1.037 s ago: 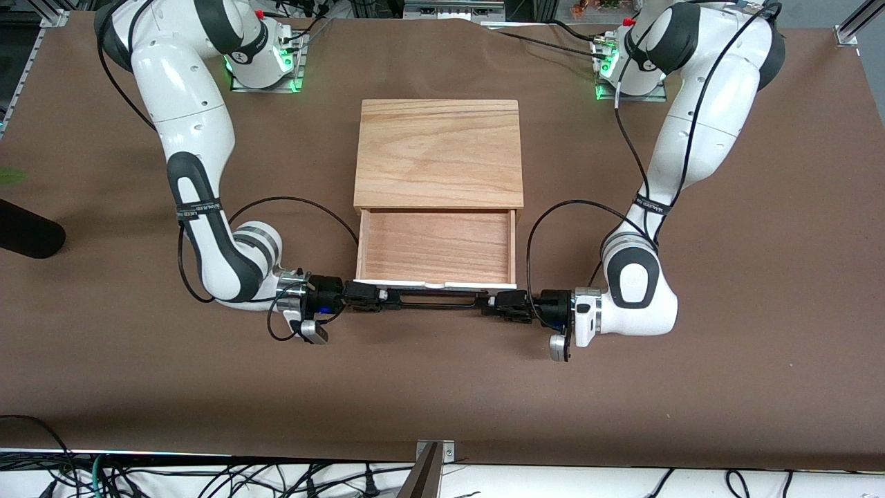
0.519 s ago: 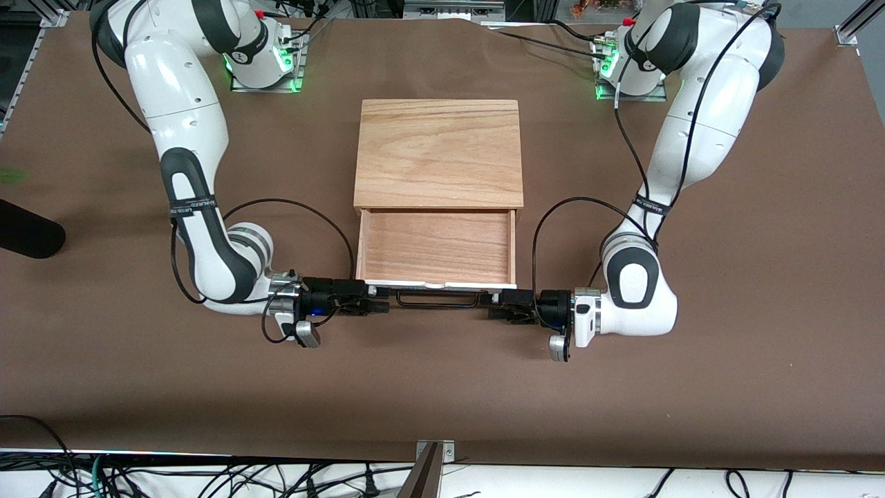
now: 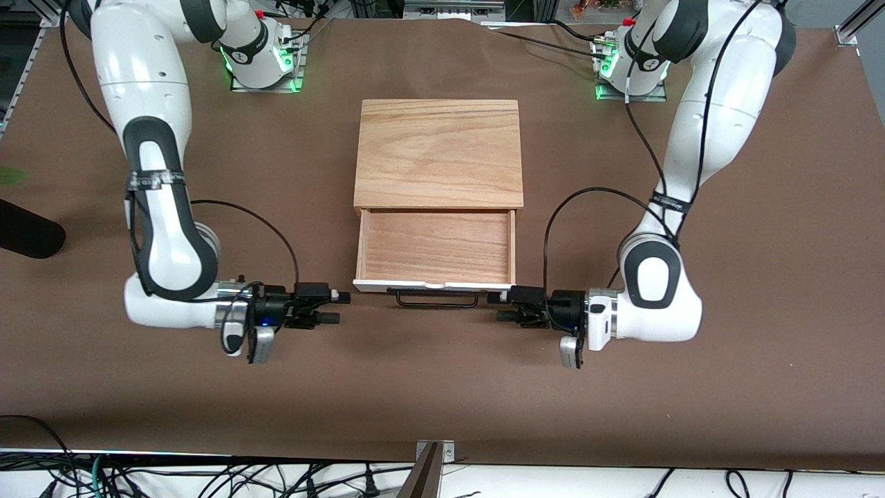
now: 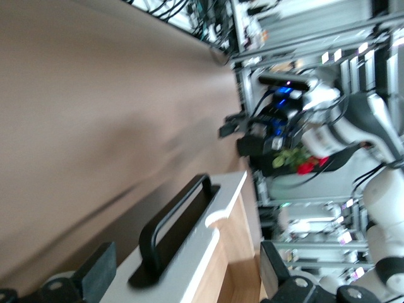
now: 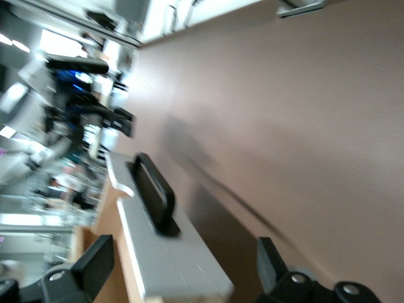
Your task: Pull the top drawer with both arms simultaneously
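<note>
Top drawer (image 3: 435, 249) pulled out, bare inside (both grippers' jaws wide, beside its handle (image 3: 435, 297)).

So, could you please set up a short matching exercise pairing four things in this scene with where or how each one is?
Things:
1. drawer
2. handle
3. left gripper
4. right gripper

States:
A. open, off the handle, toward the right arm's end of the table
B. pulled out of the box, nothing in it
C. open, off the handle, toward the left arm's end of the table
D. black bar on the white front, held by neither gripper

Pairs: 1-B, 2-D, 3-C, 4-A
</note>
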You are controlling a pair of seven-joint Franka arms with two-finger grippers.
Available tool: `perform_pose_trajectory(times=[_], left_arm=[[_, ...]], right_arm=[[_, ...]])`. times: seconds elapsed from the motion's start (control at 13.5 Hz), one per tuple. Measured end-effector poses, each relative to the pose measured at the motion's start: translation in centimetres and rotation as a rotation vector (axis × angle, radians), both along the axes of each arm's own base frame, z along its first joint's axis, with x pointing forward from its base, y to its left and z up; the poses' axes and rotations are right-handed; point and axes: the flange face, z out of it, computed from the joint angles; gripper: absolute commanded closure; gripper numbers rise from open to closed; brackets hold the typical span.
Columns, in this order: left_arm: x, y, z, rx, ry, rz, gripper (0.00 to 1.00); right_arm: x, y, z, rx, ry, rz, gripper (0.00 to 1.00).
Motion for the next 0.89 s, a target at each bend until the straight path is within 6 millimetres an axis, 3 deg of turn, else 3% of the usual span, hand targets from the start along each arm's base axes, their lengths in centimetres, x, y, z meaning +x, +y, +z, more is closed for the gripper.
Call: perform_pose_trajectory(times=[0.22, 0.44, 0.89], left_arm=[[0.1, 5.0, 6.4, 0.214, -0.057, -0.1, 0.0], [-0.6, 9.3, 12.6, 0.421, -0.137, -0.168, 0.0], [-1.5, 14.6, 19.5, 0.742, -0.262, -0.2, 0.0]], right_arm=[[0.3, -4.7, 4.3, -0.268, -0.069, 0.07, 0.0], [-0.7, -9.2, 9.1, -0.526, -0.054, 0.139, 0.0], [-5.1, -14.7, 20.9, -0.931, 0.021, 0.171, 0.0]])
